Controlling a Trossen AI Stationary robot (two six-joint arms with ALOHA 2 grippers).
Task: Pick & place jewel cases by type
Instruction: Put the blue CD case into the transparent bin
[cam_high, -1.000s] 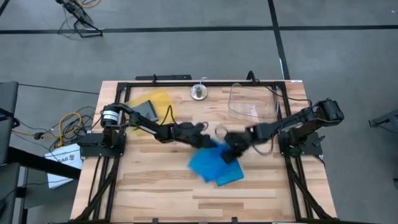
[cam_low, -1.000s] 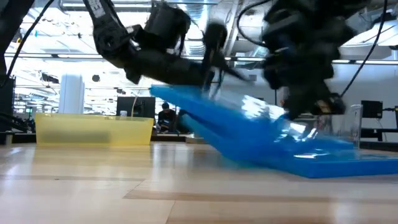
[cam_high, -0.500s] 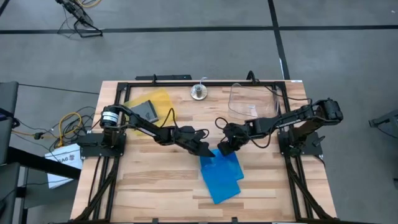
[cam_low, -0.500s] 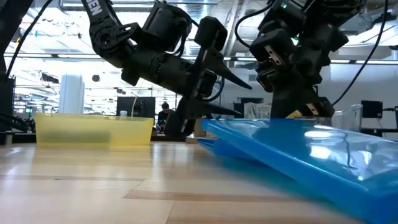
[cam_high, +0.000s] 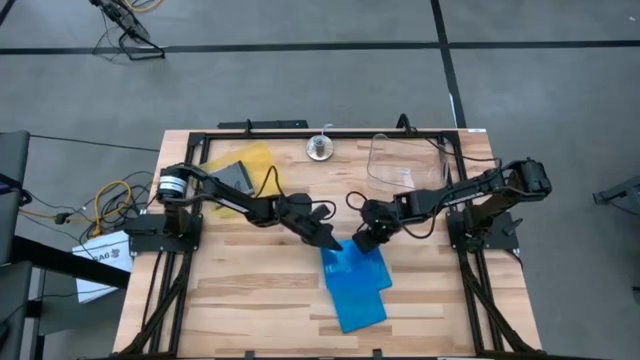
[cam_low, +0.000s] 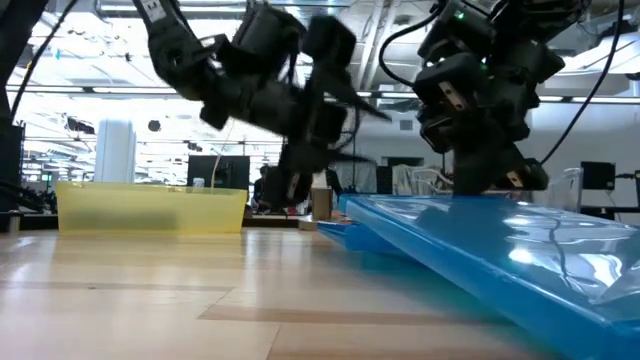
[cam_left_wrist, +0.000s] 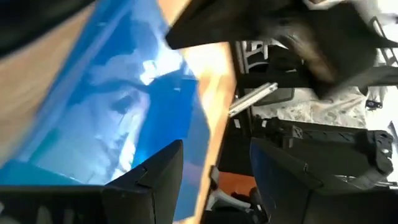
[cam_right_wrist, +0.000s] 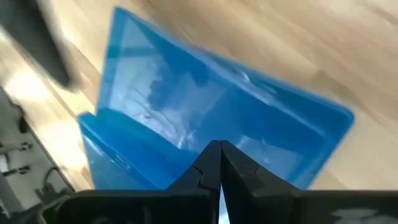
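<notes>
Two bright blue jewel cases lie overlapped at mid-table. The upper one (cam_high: 360, 308), which reaches toward the near edge, rests partly on the lower one. My left gripper (cam_high: 327, 240) hangs open just left of the lower case's far-left corner; its wrist view shows nothing between the fingers (cam_left_wrist: 214, 152). My right gripper (cam_high: 364, 243) is shut, its tips (cam_right_wrist: 219, 147) pointing steeply down at the lower case's far edge (cam_low: 400, 205). A grey-clear jewel case (cam_high: 232, 178) lies in the yellow tray (cam_high: 258, 158). My right gripper's shut fingertips (cam_low: 497, 183) stand right at the far edge of the lower blue case (cam_right_wrist: 249, 118), coming from above and slanting in from the table's right. Whether they touch the case I cannot tell. My left gripper touches nothing.
The yellow tray (cam_low: 150, 208) sits at the far left and a clear plastic bin (cam_high: 405, 165) at the far right. A small round metal piece (cam_high: 320, 148) stands at the far edge between them. Bare wood lies left and right of the blue cases.
A second ago the upper blue case was tipped up at its left end beside my left gripper. It has since dropped, and both cases have swung round and slid toward the right and near edges. My left gripper has turned at the wrist. Since half a second ago the cases have kept still.
</notes>
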